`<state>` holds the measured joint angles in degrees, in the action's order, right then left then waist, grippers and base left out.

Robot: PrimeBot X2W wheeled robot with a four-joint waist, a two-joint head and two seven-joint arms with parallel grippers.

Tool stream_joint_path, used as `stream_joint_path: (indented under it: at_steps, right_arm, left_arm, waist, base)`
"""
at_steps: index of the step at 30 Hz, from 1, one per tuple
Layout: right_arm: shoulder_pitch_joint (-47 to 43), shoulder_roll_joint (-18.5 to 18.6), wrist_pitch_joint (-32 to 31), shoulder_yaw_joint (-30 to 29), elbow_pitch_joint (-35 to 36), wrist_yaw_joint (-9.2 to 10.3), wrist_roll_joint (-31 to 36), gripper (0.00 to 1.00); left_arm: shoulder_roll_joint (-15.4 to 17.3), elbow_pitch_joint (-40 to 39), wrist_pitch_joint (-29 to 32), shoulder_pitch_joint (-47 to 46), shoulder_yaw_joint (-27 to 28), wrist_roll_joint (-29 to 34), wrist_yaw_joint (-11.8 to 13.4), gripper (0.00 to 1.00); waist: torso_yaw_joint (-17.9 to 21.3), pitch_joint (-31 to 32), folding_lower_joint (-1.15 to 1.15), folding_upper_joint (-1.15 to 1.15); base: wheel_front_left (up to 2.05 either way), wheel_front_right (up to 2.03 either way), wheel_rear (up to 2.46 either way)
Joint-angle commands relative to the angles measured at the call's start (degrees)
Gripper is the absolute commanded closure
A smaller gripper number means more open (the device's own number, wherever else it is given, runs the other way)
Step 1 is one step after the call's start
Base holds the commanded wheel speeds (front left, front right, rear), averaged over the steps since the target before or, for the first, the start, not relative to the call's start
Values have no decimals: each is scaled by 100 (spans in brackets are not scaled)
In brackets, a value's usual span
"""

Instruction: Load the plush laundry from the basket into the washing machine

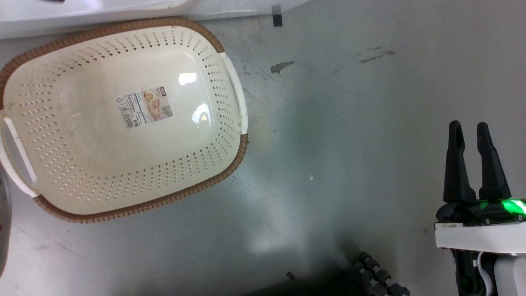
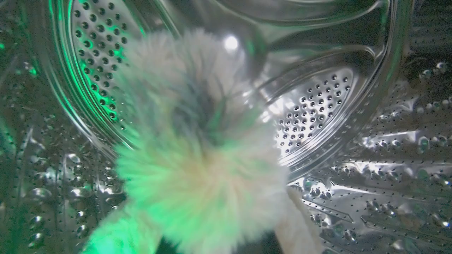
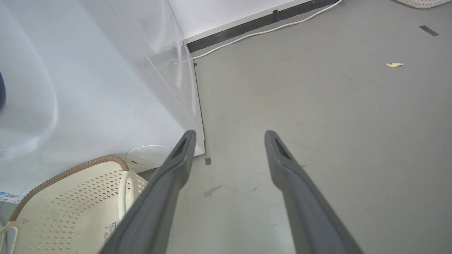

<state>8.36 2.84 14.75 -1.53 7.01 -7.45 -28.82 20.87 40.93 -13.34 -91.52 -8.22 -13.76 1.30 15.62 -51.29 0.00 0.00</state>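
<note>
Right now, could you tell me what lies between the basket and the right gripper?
In the head view, bare grey floor lies between the basket and the right gripper.

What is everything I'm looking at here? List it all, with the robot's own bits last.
basket: one, cream with brown rim, on the floor, holds nothing
label: one, white, on the basket's base
plush laundry: one, cream, blurred, inside the drum
washing machine: one, white, beside the basket
drum: one, perforated steel, in the washing machine
cable: one, white, along the wall's foot
scrap: one, yellow, on the floor
floor: grey, scuffed
right gripper: one, dark fingers apart, holding nothing, over the floor
</note>
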Motion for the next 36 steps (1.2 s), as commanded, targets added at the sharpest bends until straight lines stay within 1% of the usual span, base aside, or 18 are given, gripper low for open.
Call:
stream_joint_path:
  at_steps: [1,6,12,16,19,23,30,36]
  right_arm:
    - [-20,4,25,-2,40,-3,-46,0]
    - [59,4,25,-33,76,-3,-55,0]
    - [136,4,25,-61,63,-3,-36,0]
    - [187,4,25,-106,77,-3,17,0]
    - [216,4,25,-164,61,-3,86,0]
    - [282,4,25,-245,-3,-3,221,0]
    - [233,4,25,-338,-141,-3,508,0]
    - [101,4,25,-318,-339,-3,660,0]
  left_arm:
    - [-40,51,3,-197,7,-55,-45,0]
    - [-162,348,-9,-294,-70,-121,-161,0]
    - [-272,500,-125,-324,-107,-155,-258,0]
    - [-373,513,-157,-219,-88,-207,-340,0]
    - [-502,352,-162,17,-39,-258,-410,0]
    - [-735,184,-164,546,-4,-315,-488,0]
    - [-1163,39,-165,1490,16,-415,-633,0]
    - [-1442,-35,-165,2286,10,-461,-685,0]
  waist:
    - [2,-40,0,0]
    - [-28,-90,0,0]
    - [-146,-78,0,0]
    - [-308,-6,0,0]
    - [-491,131,0,0]
    - [-771,439,0,0]
    - [-1240,1209,0,0]
    - [-1507,1910,0,0]
  base:
    - [0,0,0]
    - [0,0,0]
    - [0,0,0]
    - [0,0,0]
    - [0,0,0]
    - [0,0,0]
    - [0,0,0]
    - [0,0,0]
